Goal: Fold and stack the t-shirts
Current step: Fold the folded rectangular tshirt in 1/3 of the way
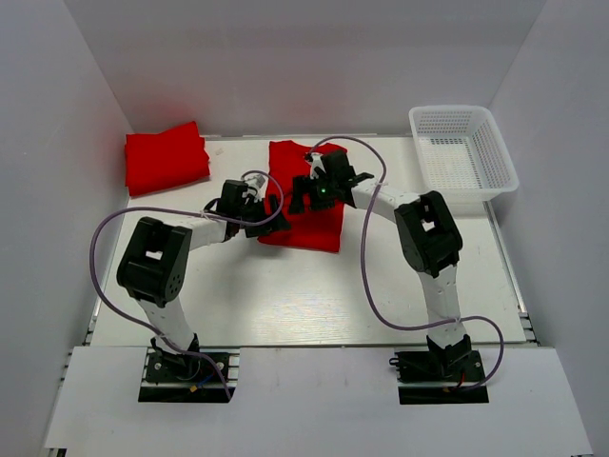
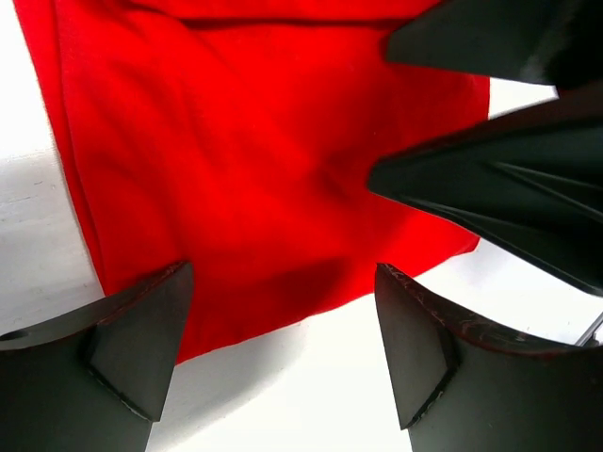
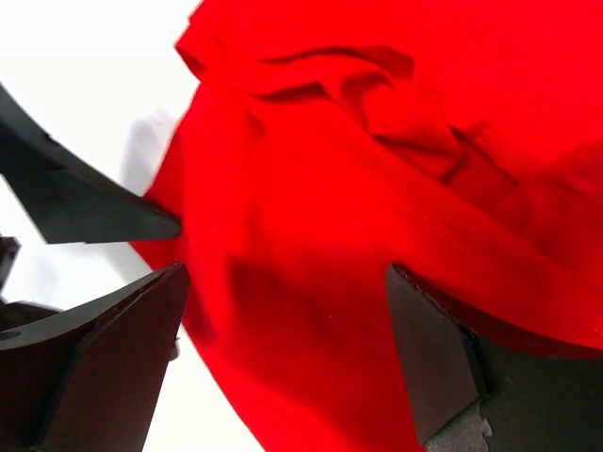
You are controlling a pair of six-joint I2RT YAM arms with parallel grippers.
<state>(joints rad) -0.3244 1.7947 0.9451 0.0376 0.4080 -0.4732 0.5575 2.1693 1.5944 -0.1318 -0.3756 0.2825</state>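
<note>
- While the overhead view takes in the whole table point(image 1: 304, 295) with both arms and everything on it, each wrist view shows only red cloth, a strip of white surface and black fingers.
- Only the overhead view shows the folded t-shirt point(image 1: 166, 157) at the far left and the white mesh basket point(image 1: 466, 152) at the far right. Both are well apart from the grippers.
- Only the right wrist view shows the bunched creases in the centre t-shirt point(image 3: 377, 188). The left wrist view shows a smoother stretch of it, with its edge lying on the table.
- Counted: two red t-shirts, one basket, two arms, two grippers.
- The left gripper point(image 2: 283, 301) has its jaws spread and pinches nothing. The left edge of the centre t-shirt lies right beneath it and runs across the gap between its fingers.
- The right gripper point(image 3: 283, 301) also has its jaws spread wide and grips nothing. It hovers over the middle of the same shirt, with cloth filling the gap below.
- The two grippers sit just beside each other over that shirt, and each one's fingers show in the other's wrist view.
</note>
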